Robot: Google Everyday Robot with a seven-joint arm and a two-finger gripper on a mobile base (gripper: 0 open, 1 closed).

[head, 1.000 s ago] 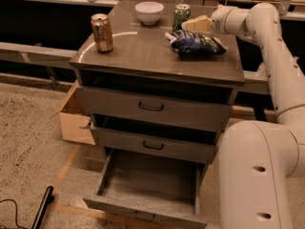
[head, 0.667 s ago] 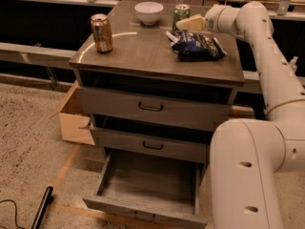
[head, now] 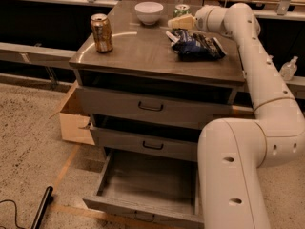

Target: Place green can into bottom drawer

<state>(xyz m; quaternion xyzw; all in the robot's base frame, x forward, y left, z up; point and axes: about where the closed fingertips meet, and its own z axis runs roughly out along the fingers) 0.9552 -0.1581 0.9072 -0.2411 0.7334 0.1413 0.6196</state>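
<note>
Camera view: green can (head: 181, 8) sits just behind jaws atop cabinet (head: 143, 56).

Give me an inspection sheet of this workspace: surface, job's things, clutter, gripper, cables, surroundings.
Surface: grey wood-grain cabinet top, with three drawers below it.
Job's things: green can upright at the back of the top, right of the white bowl; bottom drawer pulled open, can not in it.
Clutter: gold-brown can upright at the left; dark snack bag lying right of centre.
Gripper: gripper at the back of the top, just in front of the green can.
Cables: thin black cable on the floor, lower left, beside a black rod.
Surroundings: cardboard box left of the cabinet; clear bottle at the right.
</note>
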